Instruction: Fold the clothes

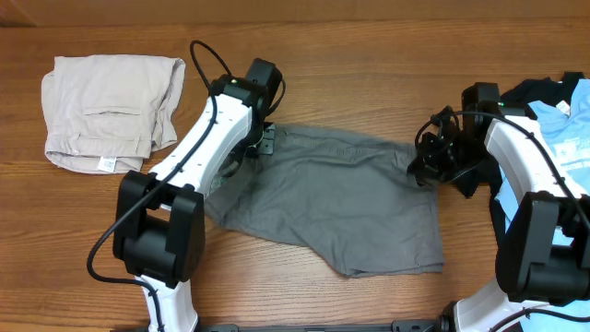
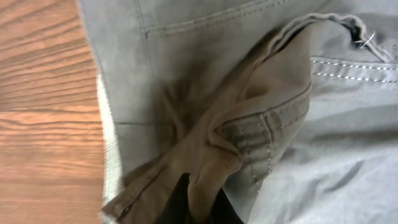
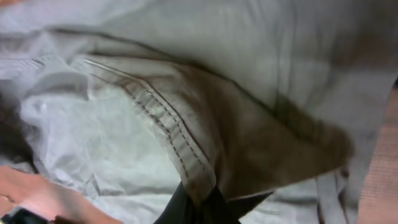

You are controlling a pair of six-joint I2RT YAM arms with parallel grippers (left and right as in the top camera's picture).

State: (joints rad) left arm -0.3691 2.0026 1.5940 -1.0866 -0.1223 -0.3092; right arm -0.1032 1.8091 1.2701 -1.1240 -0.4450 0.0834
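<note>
Bunched grey cloth fills both wrist views: your left gripper [image 2: 198, 200] pinches a fold of the grey shorts [image 1: 341, 198] at their left edge, your right gripper [image 3: 199, 204] nips the right edge. They lie spread on the table [image 1: 369, 55]; beige shorts [image 1: 111, 111] sit folded far left.

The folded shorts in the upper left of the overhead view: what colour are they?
The folded shorts are beige, best seen overhead.
</note>
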